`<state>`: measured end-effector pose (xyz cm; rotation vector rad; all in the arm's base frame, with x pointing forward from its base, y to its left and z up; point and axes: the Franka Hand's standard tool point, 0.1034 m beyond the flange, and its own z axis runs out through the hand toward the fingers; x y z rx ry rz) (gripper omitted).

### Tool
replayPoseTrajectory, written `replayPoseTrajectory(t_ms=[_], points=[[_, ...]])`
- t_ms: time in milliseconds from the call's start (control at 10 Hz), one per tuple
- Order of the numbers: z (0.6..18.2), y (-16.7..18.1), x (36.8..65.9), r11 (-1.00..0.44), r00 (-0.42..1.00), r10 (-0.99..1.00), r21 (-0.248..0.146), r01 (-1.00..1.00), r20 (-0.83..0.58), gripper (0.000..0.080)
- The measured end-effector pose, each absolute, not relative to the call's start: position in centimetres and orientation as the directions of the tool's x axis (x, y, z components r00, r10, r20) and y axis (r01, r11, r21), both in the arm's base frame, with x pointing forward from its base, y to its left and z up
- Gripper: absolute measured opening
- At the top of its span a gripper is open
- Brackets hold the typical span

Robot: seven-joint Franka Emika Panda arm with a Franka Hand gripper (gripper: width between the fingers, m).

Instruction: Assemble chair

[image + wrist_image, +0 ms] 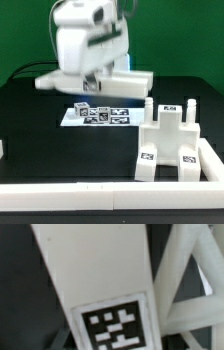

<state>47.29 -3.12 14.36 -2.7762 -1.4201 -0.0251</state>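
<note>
ASSEMBLY IN PROGRESS: A white panel (128, 80) hangs roughly level above the black table (40, 135), carried by the arm (85, 40) just behind the marker board (95, 114). We read the jaws as pinching the panel near its middle, though the fingertips are hidden under the wrist in the exterior view. In the wrist view the panel (90, 274) runs slantwise through the middle of the frame with its tag (112, 325) at one end. Pale bars (185, 286) beside it are something we cannot identify. The half-built chair (168, 140) stands well apart at the exterior view's right, with its posts (150, 104) pointing up. It sits close to the low white rail (100, 192) that edges the table.

We judge the panel light and stiff: it is hard plastic and shows no sag at either overhanging end. Its glossy faces look slippery, so a loose grip would likely slide. The narrow long edges, taken near the middle, give us the better hold and keep both ends balanced. A hold off centre would let the long piece swing or twist in the jaws. The plastic seems tough rather than fragile. The posts are slim, though, and we expect a skewed push onto them to jam.
</note>
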Motion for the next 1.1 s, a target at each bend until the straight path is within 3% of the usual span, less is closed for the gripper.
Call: replayPoseTrajectory(t_ms=[100, 200, 300, 600, 800, 900, 1100], points=[[16.1, -2.4, 47.8, -0.703, 0.703, 0.711, -0.001, 0.711, 0.028, 0.0313], [16.4, -1.6, 48.4, -0.778, 0.778, 0.628, 0.023, 0.628, 0.014, 0.0313], [15.2, -1.0, 48.4, -0.797, 0.797, 0.604, 0.027, 0.603, 0.024, 0.0313], [15.0, -1.1, 48.1, -0.906, 0.906, 0.423, 0.013, 0.423, 0.014, 0.0314], [15.0, 1.1, 48.4, -0.990, 0.990, 0.143, 0.004, 0.143, 0.011, 0.0314], [15.3, 1.8, 49.1, -0.997, 0.997, -0.070, -0.026, -0.071, -0.028, 0.0314], [15.6, 2.1, 50.3, -0.977, 0.977, -0.209, -0.033, -0.210, -0.030, 0.0314]])
